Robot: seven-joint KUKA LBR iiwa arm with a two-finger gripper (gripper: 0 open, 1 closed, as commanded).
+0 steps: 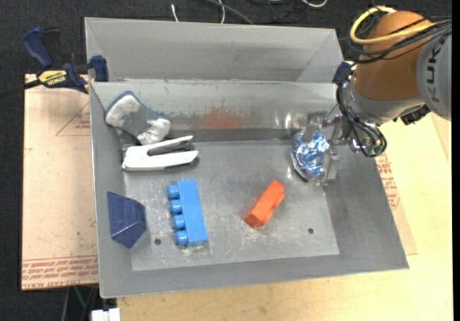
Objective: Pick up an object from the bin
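Blue-silver foil wad [310, 153]; orange block [264, 205]

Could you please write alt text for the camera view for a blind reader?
The gripper hangs beside a crumpled blue-silver wad at the bin's right. An orange block, blue brick, dark wedge and white clip lie leftward.

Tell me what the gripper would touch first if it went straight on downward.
Most likely the crumpled shiny blue thing at the right of the bin, beside the gripper; depth is unclear, so it might reach the bare floor instead.
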